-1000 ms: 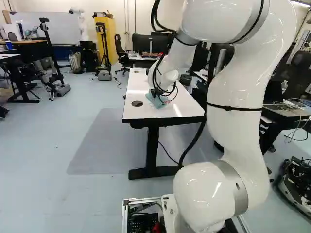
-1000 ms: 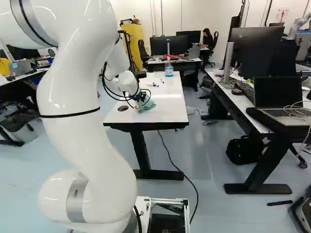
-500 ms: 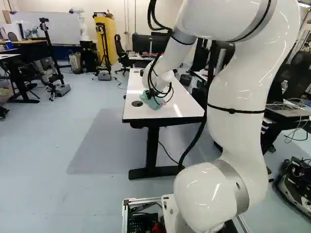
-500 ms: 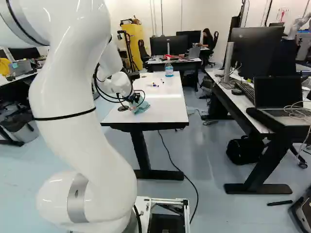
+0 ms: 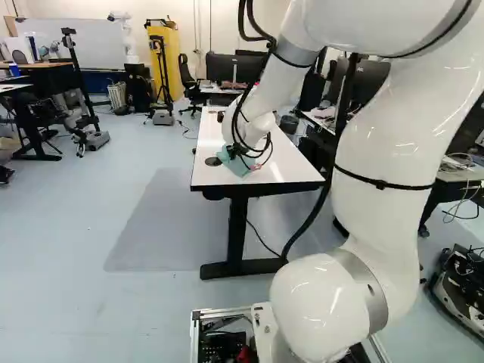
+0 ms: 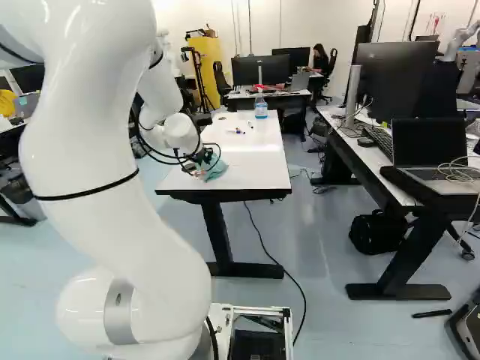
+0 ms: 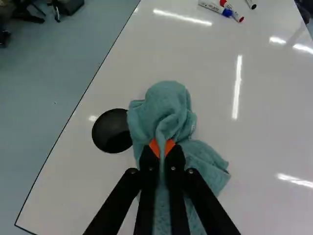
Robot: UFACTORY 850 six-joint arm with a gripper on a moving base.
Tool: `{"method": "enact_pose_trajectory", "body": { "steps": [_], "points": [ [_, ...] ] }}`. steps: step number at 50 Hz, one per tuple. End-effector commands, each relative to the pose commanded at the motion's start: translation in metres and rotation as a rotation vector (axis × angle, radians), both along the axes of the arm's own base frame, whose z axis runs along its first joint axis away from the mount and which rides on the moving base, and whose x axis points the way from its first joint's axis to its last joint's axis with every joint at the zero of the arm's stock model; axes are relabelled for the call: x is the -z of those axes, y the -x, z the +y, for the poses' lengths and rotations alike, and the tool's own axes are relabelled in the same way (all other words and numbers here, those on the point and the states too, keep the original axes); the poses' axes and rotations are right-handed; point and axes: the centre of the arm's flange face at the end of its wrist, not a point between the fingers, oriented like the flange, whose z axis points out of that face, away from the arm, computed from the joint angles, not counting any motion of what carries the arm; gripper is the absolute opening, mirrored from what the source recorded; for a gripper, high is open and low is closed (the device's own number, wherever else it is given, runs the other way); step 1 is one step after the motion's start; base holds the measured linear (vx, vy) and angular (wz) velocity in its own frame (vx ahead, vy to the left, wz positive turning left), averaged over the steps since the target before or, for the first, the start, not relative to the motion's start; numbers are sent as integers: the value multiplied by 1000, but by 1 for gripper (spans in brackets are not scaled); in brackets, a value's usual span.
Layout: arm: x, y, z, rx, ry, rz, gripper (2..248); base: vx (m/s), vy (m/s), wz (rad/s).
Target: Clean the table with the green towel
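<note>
Towel (just one) between two jaws, three markers ahead

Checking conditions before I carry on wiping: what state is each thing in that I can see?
Fingers: shut on the towel.
Towel: gripped, bunched and creased, one side spread over the table.
Table: standing, top level.
Black disc: mostly uncovered, towel at its edge.
Markers: lying on their sides.
Bottle: upright.
Laptop: open, screen dark.
</note>
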Motion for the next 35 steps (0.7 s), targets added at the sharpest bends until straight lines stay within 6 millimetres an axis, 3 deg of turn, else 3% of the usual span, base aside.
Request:
{"method": "enact_pose_trajectory", "body": {
  "steps": [25,35],
  "points": [
    [0,33,-36,66,1,10,30,0,0,0],
    [0,37,-52,101,1,11,30,0,0,0]
  ]
}}
